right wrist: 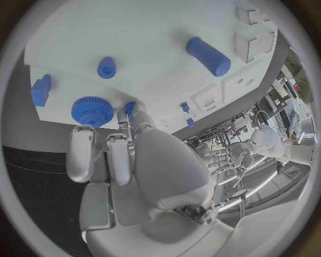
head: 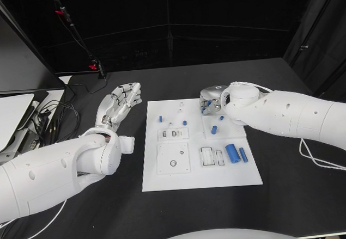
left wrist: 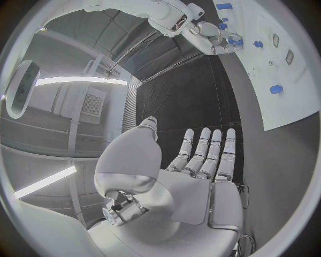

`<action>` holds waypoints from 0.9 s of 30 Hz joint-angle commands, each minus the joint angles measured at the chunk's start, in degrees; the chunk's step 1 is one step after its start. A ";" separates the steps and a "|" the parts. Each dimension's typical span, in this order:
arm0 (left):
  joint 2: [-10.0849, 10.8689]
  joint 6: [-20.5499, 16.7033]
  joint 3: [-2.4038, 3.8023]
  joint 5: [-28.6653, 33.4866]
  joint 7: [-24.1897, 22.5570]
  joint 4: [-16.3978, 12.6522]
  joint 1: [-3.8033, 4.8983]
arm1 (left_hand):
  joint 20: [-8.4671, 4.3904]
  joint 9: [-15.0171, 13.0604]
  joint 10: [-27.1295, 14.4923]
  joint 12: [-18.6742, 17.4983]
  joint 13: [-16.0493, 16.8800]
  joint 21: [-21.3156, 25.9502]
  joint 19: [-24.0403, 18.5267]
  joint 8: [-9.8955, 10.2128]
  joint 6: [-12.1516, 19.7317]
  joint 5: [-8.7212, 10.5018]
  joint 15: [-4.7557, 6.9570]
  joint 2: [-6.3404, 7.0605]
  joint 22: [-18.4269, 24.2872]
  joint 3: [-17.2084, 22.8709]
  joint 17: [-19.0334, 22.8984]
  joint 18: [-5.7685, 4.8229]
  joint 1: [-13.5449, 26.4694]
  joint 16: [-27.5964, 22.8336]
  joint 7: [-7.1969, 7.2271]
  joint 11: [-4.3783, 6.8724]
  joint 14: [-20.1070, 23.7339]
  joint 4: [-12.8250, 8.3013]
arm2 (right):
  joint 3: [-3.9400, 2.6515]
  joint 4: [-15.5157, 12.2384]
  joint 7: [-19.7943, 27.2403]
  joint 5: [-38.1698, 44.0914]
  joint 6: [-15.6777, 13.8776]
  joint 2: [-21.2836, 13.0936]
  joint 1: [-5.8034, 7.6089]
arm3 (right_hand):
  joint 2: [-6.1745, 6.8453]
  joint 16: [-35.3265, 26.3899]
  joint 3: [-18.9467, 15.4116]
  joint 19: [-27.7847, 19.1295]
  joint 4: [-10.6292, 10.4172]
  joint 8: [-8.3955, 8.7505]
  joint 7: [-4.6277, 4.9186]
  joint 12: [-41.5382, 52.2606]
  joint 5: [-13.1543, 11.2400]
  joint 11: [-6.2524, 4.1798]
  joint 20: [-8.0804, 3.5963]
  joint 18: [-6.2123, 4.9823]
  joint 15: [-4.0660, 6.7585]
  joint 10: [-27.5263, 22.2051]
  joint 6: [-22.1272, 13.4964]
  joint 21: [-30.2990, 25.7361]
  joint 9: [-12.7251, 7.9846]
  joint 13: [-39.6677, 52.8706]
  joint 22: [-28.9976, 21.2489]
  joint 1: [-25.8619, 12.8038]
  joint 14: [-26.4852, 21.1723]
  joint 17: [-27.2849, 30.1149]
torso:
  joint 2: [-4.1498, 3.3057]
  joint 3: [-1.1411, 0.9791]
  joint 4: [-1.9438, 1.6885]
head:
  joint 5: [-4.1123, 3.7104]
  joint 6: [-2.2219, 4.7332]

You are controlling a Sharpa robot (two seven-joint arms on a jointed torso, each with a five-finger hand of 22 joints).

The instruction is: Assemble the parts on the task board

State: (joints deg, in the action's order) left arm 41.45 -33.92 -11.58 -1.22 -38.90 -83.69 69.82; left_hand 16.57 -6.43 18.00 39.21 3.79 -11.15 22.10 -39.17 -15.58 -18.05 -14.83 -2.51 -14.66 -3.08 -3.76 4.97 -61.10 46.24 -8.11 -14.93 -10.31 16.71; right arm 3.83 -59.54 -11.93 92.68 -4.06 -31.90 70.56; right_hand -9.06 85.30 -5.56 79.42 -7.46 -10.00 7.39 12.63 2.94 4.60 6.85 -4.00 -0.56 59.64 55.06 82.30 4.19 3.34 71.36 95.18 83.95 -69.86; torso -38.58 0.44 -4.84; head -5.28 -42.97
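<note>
Black table (head: pixel 107 211) under white task board (head: pixel 165 180) with small blue parts (head: pixel 232 152).

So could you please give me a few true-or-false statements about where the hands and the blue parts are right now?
1. The left hand holds a blue part. False: it is open, beside the task board, fingers straight.
2. The right hand is over the board's far end. True.
3. A blue cylinder lies on the board. True.
4. The blue gear lies off the board. False: it is on the board, at the right hand's fingertips.
</note>
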 commanded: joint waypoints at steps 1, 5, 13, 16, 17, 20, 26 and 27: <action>-0.07 0.54 0.05 -0.39 -16.47 0.01 0.08 | -0.06 0.05 0.18 0.35 -0.04 -0.29 0.15 -0.22 -0.03 -0.38 0.01 -0.49 0.09 -0.21 0.07 0.68 0.09 -0.15 -8.88 -0.03 -0.23 -0.01 | 0.10 -0.26 0.49 1.07 -1.32 -0.07 -0.20 | -0.01 -0.35 0.83 -0.01 0.33 -0.84 -0.22 -0.52 -0.16 -0.50 -0.55 -0.17 0.74 1.88 2.04 -0.33 0.45 0.13 0.07 1.43 2.54 -0.01 | 0.05 0.00 -0.04 | -0.02 0.10; -0.05 0.59 0.05 -0.39 -16.43 0.00 0.08 | -0.06 0.06 0.19 0.36 -0.04 -0.29 0.13 -0.22 -0.03 -0.39 0.01 -0.52 0.10 -0.21 0.07 0.68 0.06 -0.15 -8.88 -0.03 -0.23 -0.01 | 0.09 -0.56 1.00 1.61 -3.59 -0.34 -0.24 | 0.51 -0.69 1.75 -0.18 0.67 -0.94 -0.56 -1.54 -0.15 -1.09 -1.27 -0.24 1.50 4.24 3.77 -0.56 0.45 0.06 -0.23 2.37 2.45 0.73 | 0.02 0.02 -0.06 | 0.03 0.16; 0.08 0.62 0.04 -0.39 -16.35 0.04 0.08 | -0.06 0.08 0.20 0.36 -0.04 -0.26 0.06 -0.23 -0.04 -0.39 0.01 -0.54 0.14 -0.23 0.07 0.68 0.02 -0.15 -8.88 -0.03 -0.24 -0.01 | 0.08 -1.41 2.97 1.30 -11.18 -1.13 -0.31 | 1.24 -0.87 2.77 -0.06 0.17 -0.21 -0.45 -3.77 -0.13 -1.00 -1.61 -0.17 1.65 5.64 4.69 -0.65 0.13 0.06 -0.17 2.40 2.53 0.77 | 0.02 0.06 0.06 | 0.14 0.68; 0.10 0.64 0.04 -0.39 -16.32 0.13 0.07 | -0.06 0.08 0.20 0.36 -0.04 -0.26 0.06 -0.23 -0.04 -0.39 0.01 -0.54 0.14 -0.23 0.07 0.68 0.02 -0.15 -8.88 -0.03 -0.24 -0.01 | 0.06 -2.28 4.36 0.55 -14.77 -1.75 -0.31 | 1.50 -0.94 3.24 -0.01 0.05 0.10 -0.28 -4.54 -0.13 -0.85 -1.54 -0.16 1.53 6.04 4.96 -0.68 0.03 0.07 -0.15 2.51 2.52 0.86 | 0.02 0.08 0.03 | 0.20 0.96; 0.11 0.65 0.03 -0.39 -16.31 0.16 0.07 | -0.06 0.08 0.20 0.36 -0.04 -0.26 0.06 -0.23 -0.04 -0.39 0.01 -0.54 0.14 -0.23 0.07 0.68 0.02 -0.15 -8.88 -0.03 -0.24 -0.01 | 0.05 -2.70 4.85 0.34 -15.93 -2.02 -0.31 | 1.62 -0.93 3.37 0.02 -0.02 0.20 -0.23 -4.79 -0.13 -0.81 -1.52 -0.15 1.49 6.18 5.04 -0.67 0.00 0.07 -0.11 2.51 2.53 0.81 | 0.02 0.08 -0.01 | 0.20 1.07; 0.11 0.67 -0.03 -0.39 -16.26 0.27 0.06 | -0.06 0.09 0.21 0.37 -0.04 -0.26 0.04 -0.23 -0.05 -0.40 0.01 -0.56 0.15 -0.23 0.07 0.68 -0.01 -0.16 -8.88 -0.03 -0.24 -0.01 | 0.00 -4.17 6.15 -0.10 -18.92 -2.89 -0.28 | 1.76 -0.92 3.54 0.08 -0.10 0.31 -0.18 -5.05 -0.13 -0.77 -1.47 -0.13 1.41 6.39 5.16 -0.65 -0.03 0.08 -0.03 2.52 2.56 0.72 | 0.00 0.05 -0.03 | 0.26 1.42; 0.25 0.83 -0.48 -0.39 -16.20 0.37 0.04 | -0.06 0.11 0.22 0.38 -0.04 -0.26 0.02 -0.24 -0.06 -0.40 0.01 -0.59 0.16 -0.24 0.07 0.68 -0.04 -0.16 -8.88 -0.03 -0.24 -0.01 | -0.44 -6.48 8.59 -2.69 -23.13 -3.92 0.50 | 2.11 -0.85 4.31 0.31 -0.45 0.62 0.05 -5.91 -0.09 -0.57 -1.16 -0.04 1.02 7.38 5.83 -0.54 -0.08 0.10 0.32 2.58 2.63 0.40 | -0.08 0.07 -0.09 | 0.67 2.17; 0.25 0.87 -0.53 -0.39 -16.20 0.38 0.04 | -0.06 0.11 0.22 0.38 -0.04 -0.25 0.01 -0.24 -0.06 -0.40 0.01 -0.59 0.17 -0.24 0.07 0.68 -0.04 -0.16 -8.88 -0.03 -0.24 -0.01 | -0.58 -6.56 8.82 -3.18 -23.27 -3.89 0.63 | 2.15 -0.85 4.40 0.34 -0.49 0.67 0.09 -6.02 -0.07 -0.52 -1.11 -0.04 0.97 7.47 5.89 -0.53 -0.08 0.10 0.35 2.58 2.63 0.39 | -0.12 0.06 -0.09 | 0.71 2.25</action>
State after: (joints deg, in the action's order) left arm 41.68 -33.73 -12.12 -1.24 -38.90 -83.30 69.80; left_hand 16.57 -6.38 18.00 39.21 3.80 -11.15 22.10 -39.17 -15.58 -18.04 -14.83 -2.51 -14.57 -3.08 -3.76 4.97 -61.10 46.24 -8.11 -14.93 -10.31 16.71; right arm 3.36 -65.75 -6.06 91.83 -22.36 -35.84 70.85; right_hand -7.40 84.54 -1.50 79.45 -7.98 -9.45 7.37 6.81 2.63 5.01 5.65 -3.99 0.74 65.75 60.53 81.85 4.16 3.39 71.64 97.60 83.84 -69.42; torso -38.59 0.51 -4.87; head -4.67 -40.95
